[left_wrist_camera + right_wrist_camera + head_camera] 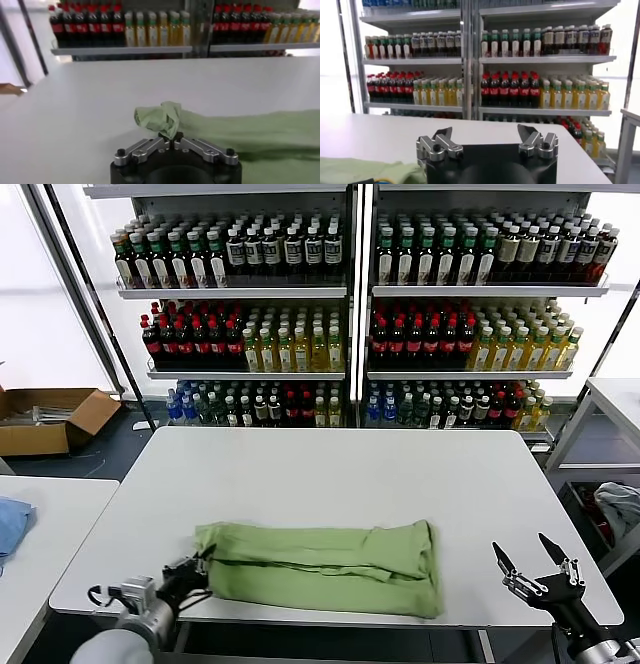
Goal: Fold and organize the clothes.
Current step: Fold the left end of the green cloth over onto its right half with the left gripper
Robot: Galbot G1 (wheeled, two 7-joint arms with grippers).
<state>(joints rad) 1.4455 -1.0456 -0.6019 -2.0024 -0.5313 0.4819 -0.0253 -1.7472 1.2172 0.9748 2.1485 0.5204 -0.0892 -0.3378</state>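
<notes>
Green shirt (pixel 325 566) folded long along the desk's (pixel 330 474) front edge, left claw (pixel 190 576) pinching its left end, right claw (pixel 534 565) wide open near the front right corner

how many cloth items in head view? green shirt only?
3. The green shirt lies folded on the white table's near edge, its left end pinched by the left gripper. Blue cloth on the left side table. Pale cloth at far right.

Left pincer (pixel 190 576) low at near left, clamped tight; right pincer (pixel 533 562) near right, spread wide.
</notes>
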